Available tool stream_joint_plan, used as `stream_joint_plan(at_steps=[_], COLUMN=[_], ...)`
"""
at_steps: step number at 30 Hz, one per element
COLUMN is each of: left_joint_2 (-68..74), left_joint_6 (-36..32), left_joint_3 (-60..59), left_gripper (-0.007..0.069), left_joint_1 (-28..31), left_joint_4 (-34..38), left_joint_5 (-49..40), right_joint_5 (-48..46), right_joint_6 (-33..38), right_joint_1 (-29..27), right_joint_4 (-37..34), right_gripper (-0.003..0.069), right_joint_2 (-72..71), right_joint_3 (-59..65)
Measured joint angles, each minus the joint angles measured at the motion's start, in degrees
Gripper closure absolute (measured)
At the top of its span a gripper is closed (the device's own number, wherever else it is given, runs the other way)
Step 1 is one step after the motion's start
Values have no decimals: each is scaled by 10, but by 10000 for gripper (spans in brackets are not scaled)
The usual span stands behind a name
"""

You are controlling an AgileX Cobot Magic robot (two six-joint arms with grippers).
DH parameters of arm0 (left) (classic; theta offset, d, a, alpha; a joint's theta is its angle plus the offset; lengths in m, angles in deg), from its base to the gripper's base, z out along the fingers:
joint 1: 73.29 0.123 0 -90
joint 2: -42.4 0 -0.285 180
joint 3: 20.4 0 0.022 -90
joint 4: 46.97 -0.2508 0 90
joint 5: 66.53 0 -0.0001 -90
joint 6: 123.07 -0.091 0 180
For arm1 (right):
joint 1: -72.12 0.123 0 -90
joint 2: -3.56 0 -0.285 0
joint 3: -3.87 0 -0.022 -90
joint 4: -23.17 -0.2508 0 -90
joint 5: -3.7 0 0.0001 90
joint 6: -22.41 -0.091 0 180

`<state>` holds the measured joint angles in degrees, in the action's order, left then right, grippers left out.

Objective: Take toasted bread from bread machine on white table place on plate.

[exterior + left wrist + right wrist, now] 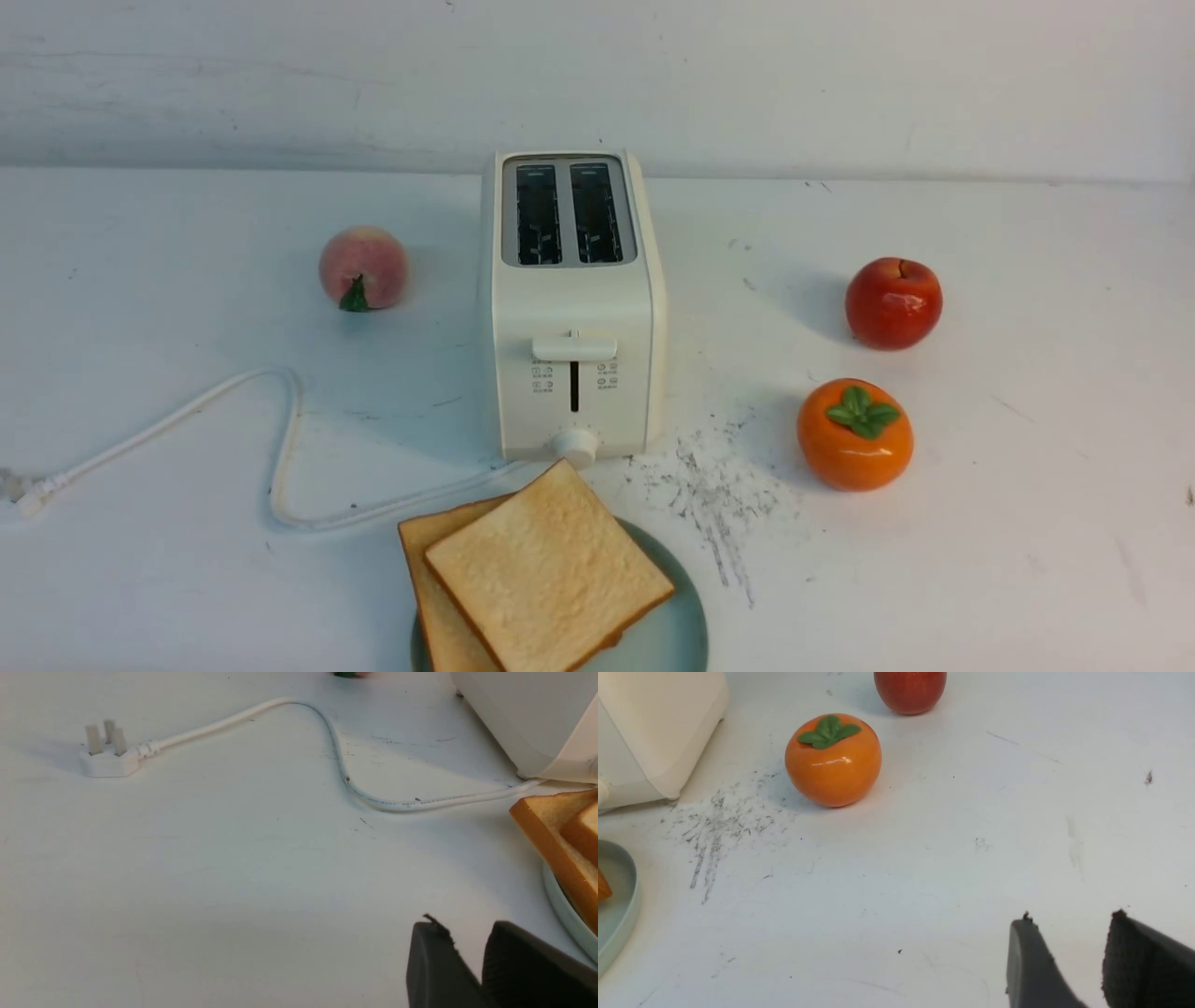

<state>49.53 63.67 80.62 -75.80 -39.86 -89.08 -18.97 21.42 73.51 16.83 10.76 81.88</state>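
The bread machine stands near the middle of the white tabletop, its lever and round knob facing the camera side, and both dark slots on top are empty. The toasted bread, two square slices, lies at 6 o'clock from the bread machine on the plate; the upper slice is turned at an angle and overlaps the lower one, whose corner juts past the plate's rim toward 9 o'clock. The far corner of the upper slice sits just beside the knob.

A white cord loops from the base of the bread machine toward 8 o'clock and ends in a plug lying on the tabletop, prongs up. A peach rests at 10 o'clock from the bread machine, a red apple at 3 o'clock, and an orange persimmon with a green leaf cap at 4 o'clock. Dark grey scratch marks lie between the persimmon and the plate.

Neither arm shows in the front view. In its wrist view, the left claw is slightly spread and holds nothing, above bare tabletop close to the plate's rim. The right claw is likewise spread and empty, over bare tabletop well apart from the persimmon.
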Motion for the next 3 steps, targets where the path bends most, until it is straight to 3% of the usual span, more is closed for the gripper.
stream_joint_plan(at_steps=[3], left_joint_2=[0], left_joint_6=[0], left_joint_3=[0], left_gripper=[463], left_joint_1=[0], left_joint_4=[0], left_joint_5=[0], right_joint_5=[0], right_joint_6=[0], right_joint_1=[0], right_joint_4=[0], right_gripper=[420], right_joint_2=[0], right_joint_3=[0])
